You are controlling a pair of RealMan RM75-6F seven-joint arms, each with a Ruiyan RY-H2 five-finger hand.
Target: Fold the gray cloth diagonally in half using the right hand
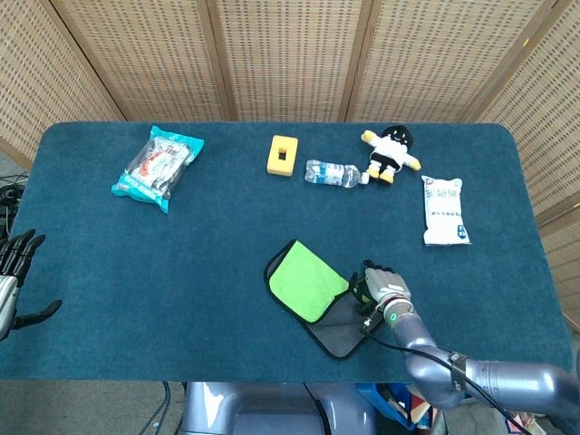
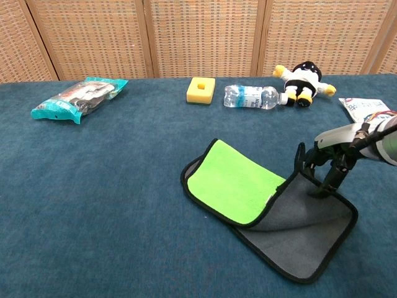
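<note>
Pinching the lifted corner of the gray cloth [image 2: 291, 233], the right hand [image 2: 324, 167] has its green underside partway over; the final lay-down remains.

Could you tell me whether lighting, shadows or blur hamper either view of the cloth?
Head view: even, soft light, no glare; the gray cloth is sharp but small. Chest view: equally even light, with a faint shadow under the lifted fold; the right hand on the cloth's raised edge is slightly soft.
</note>
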